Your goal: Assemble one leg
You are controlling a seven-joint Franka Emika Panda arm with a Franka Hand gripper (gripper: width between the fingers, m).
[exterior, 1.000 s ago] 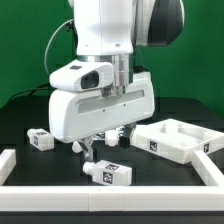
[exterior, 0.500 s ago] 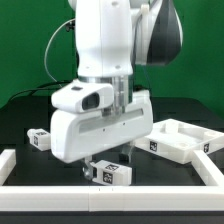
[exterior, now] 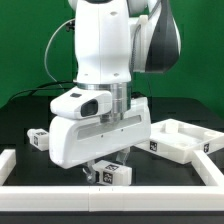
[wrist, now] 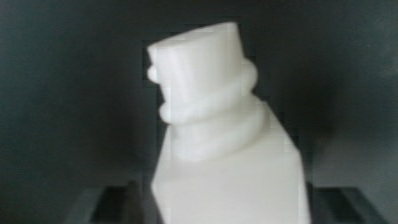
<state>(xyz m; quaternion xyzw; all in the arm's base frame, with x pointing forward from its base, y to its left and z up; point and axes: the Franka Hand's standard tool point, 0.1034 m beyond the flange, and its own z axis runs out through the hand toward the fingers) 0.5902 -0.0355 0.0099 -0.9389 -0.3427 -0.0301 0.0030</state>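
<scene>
**A:** Where was the leg?

**B:** The leg (exterior: pixel 110 174) lay on the table (exterior: pixel 55 172) at the near side, just behind the near rail (exterior: pixel 150 192). The gripper (exterior: pixel 100 166) sat right on top of it. In the wrist view the leg (wrist: pixel 210 120) filled the middle of the picture, so the hand looked centred on it.

**A:** Fingers?

**B:** In the exterior view their tips showed below the hand's white body, on either side of the leg. The wrist view showed only dim grey shapes beside the leg, too blurred to say whether they were spread or pinching.

**A:** Why was the hand so low?

**B:** My read was a grasp step. Being that low and centred would put one finger on each side of the leg. The leg lay flat with nothing against it, so its sides were free to grip.

**A:** Other parts?

**B:** A second leg (exterior: pixel 40 139) sat farther back toward the exterior view's left, well apart. The panel (exterior: pixel 180 140) sat toward the exterior view's right with its rims up, clear of the hand. It was probably waiting to take the leg, and that spacing kept the arm from bumping anything.

**A:** Progress?

**B:** Early, I'd judge. The leg wasn't yet joined to the panel.
</scene>
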